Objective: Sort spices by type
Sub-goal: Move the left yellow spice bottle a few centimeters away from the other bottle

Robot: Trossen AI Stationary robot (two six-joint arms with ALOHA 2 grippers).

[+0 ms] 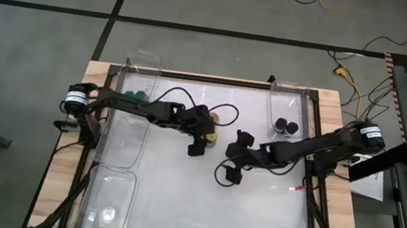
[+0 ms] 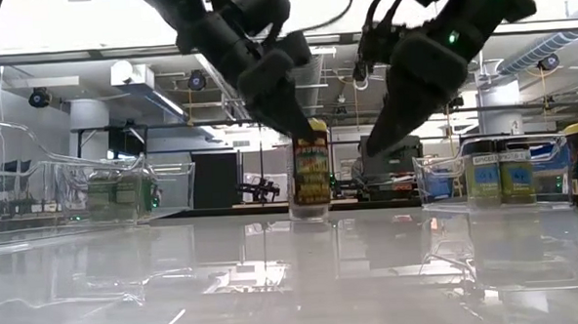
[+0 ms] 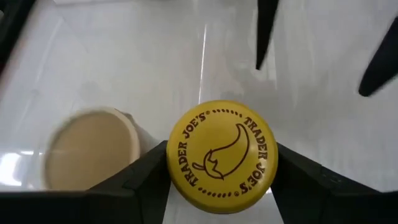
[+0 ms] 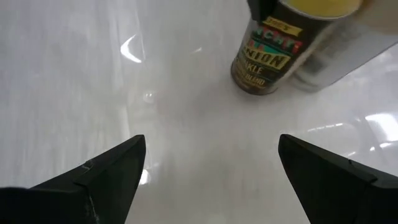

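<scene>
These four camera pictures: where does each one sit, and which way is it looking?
High view: above the table, straight down; both arms show, left pincer at the yellow-lidded jar.
Low view: at tabletop height, level across; arms come from above.
Left wrist view: on the left arm, down onto the jar's lid between its own fingers.
Right wrist view: on the right arm; its open pincer over bare table.
Shared: all four show that jar.

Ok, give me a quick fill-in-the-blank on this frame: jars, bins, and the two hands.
1. The jar between the left hand's fingers has a ____ lid.
2. Beside it stands a jar with a ____ lid.
3. The right hand holds ____.
4. The bin near the right arm holds two jars with ____ lids.

Missing words: yellow; tan; nothing; black
</scene>
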